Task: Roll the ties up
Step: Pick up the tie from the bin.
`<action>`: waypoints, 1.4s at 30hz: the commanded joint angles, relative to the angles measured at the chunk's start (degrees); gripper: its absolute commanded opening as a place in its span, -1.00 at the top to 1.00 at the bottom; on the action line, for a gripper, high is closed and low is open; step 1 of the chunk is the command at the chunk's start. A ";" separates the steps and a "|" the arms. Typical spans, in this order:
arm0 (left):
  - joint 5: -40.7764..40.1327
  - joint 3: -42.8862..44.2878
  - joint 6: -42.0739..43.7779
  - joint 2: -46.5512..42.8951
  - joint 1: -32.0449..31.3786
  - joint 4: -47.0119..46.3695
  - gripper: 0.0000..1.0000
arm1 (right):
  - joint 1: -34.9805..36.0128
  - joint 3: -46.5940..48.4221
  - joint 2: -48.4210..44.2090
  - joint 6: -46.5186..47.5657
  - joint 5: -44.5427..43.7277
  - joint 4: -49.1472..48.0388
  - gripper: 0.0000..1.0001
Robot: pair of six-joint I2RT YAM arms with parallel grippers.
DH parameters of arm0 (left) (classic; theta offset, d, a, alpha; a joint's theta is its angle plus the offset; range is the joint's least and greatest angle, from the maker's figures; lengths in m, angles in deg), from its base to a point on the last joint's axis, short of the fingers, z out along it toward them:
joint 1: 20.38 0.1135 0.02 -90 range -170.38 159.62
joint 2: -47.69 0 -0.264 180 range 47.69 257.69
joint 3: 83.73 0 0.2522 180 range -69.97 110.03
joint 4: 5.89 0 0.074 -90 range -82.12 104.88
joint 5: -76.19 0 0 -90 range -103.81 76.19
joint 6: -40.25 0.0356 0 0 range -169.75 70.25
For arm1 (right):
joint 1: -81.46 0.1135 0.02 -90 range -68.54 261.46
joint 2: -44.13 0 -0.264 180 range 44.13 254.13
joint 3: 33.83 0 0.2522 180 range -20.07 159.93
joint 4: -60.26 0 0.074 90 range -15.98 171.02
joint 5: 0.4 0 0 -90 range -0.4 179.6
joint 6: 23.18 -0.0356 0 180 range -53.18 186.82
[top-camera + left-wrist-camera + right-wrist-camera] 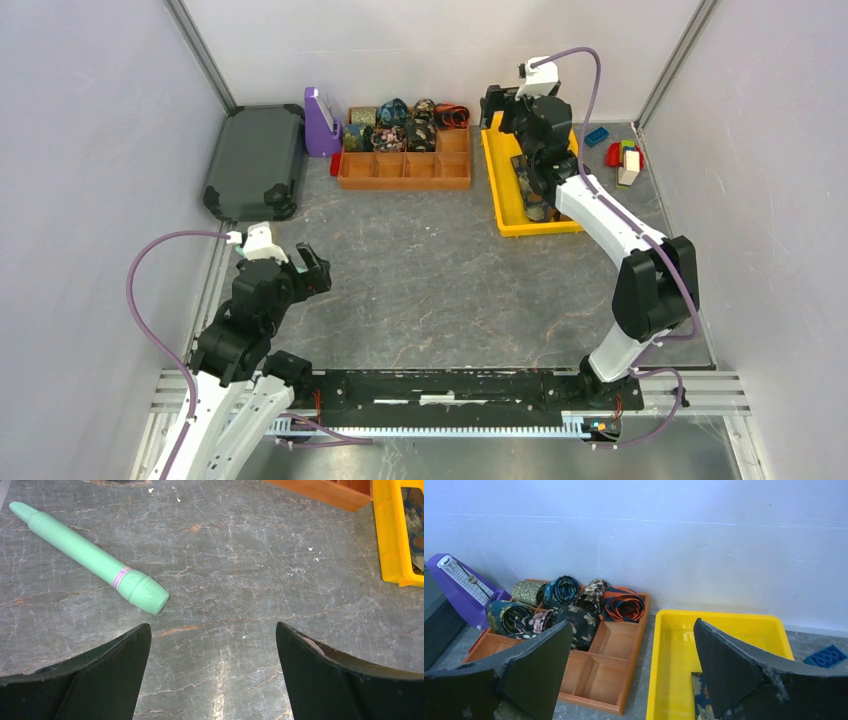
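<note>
Ties (569, 607) untouched — left fingers (95, 680), right fingers (734, 670) wide

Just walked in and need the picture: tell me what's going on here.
Both arms are empty-handed. The right gripper, open, hangs over the yellow tray, where an unrolled tie lies. Several rolled ties fill the back compartments of the orange organiser. The left gripper, open, hovers above the table near a green stick.
</note>
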 commanded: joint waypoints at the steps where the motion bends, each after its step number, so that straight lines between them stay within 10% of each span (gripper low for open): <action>1: -0.85 -0.21 2.40 -0.27 0.00 -1.77 -1.00 | -0.26 -1.15 -0.37 -0.49 -2.86 5.24 -0.96; 17: -0.73 -0.25 2.53 -1.45 -0.01 -1.71 -1.00 | -6.59 13.00 16.09 2.61 0.65 33.12 -0.96; 36: -0.26 -0.29 2.70 -1.91 0.02 -1.89 -1.00 | -11.10 17.37 29.31 5.68 -6.52 33.53 -0.96; 42: -0.16 -0.32 2.89 -1.77 0.03 -1.97 -1.00 | -12.94 16.00 30.92 5.65 -1.85 32.12 -0.53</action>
